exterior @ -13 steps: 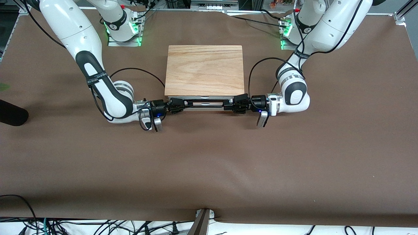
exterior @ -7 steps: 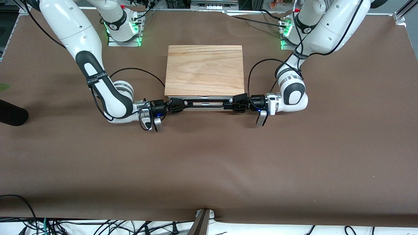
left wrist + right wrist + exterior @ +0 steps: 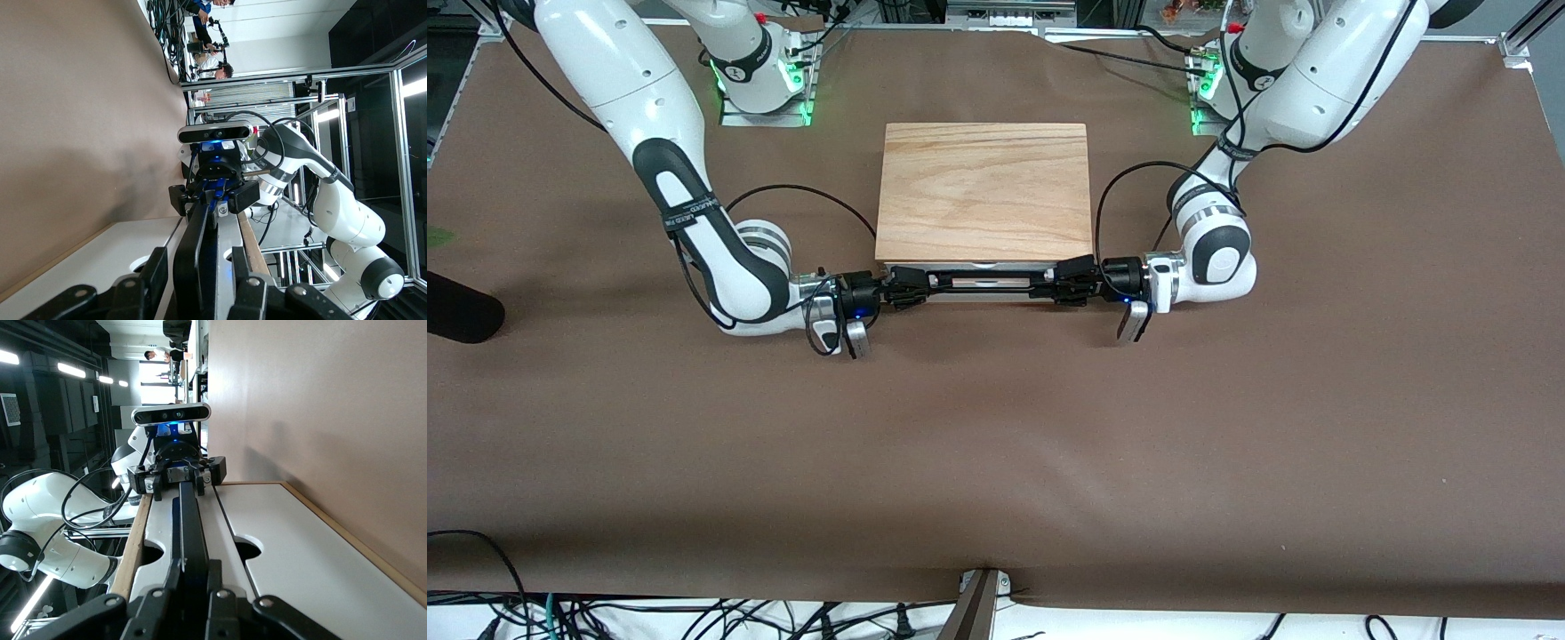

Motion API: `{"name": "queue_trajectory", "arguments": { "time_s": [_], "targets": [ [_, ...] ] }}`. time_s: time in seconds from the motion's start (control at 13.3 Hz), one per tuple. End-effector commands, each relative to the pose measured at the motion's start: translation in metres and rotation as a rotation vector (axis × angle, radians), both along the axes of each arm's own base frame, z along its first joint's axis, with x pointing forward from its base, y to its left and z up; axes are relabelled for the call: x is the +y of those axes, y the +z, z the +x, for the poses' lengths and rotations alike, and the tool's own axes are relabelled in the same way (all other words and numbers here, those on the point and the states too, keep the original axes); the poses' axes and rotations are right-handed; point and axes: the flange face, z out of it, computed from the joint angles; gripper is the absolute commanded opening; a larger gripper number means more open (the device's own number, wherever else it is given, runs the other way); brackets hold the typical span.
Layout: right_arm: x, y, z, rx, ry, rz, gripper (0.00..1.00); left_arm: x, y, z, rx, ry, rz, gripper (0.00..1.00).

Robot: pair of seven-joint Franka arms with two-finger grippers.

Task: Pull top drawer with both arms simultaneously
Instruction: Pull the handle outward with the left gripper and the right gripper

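The top drawer (image 3: 987,266) shows only its white front under the front edge of the light-wood cabinet (image 3: 984,191); no inside shows. Its black bar handle (image 3: 987,289) runs along that front. My right gripper (image 3: 907,290) is shut on the handle's end toward the right arm; its wrist view shows the gripper (image 3: 194,572) with both fingers pressed on the bar (image 3: 189,520). My left gripper (image 3: 1063,284) is at the handle's other end. In its wrist view the gripper (image 3: 199,250) is open astride the bar (image 3: 203,227), with gaps on both sides.
A second white drawer front (image 3: 300,547) lies below the top one. A black object (image 3: 458,307) lies at the right arm's end of the table. Black cables loop beside both wrists. Brown table cover (image 3: 996,444) stretches in front of the cabinet.
My left arm has slid a little along the handle toward the right arm's end. My right arm and the drawer have not moved.
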Motion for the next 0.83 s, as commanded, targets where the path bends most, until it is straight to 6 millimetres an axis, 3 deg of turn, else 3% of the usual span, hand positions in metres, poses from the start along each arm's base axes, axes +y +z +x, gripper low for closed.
{"name": "queue_trajectory", "arguments": {
  "time_s": [0.0,0.15,0.3,0.75],
  "targets": [
    [0.003,-0.002,0.000,0.024,-0.024,0.013,0.04,-0.012,-0.011,-0.019,-0.004,-0.011,-0.009,0.41],
    [0.003,-0.002,0.001,0.025,-0.032,0.017,0.04,-0.013,-0.013,-0.021,0.001,-0.008,-0.009,0.24],
    [0.004,-0.002,0.001,0.030,-0.038,0.021,0.04,-0.017,-0.018,-0.025,0.016,-0.005,-0.013,0.24],
    [0.004,0.000,0.003,0.030,-0.042,0.023,0.04,-0.020,-0.025,-0.033,0.058,0.009,-0.017,0.03]
  ]
}}
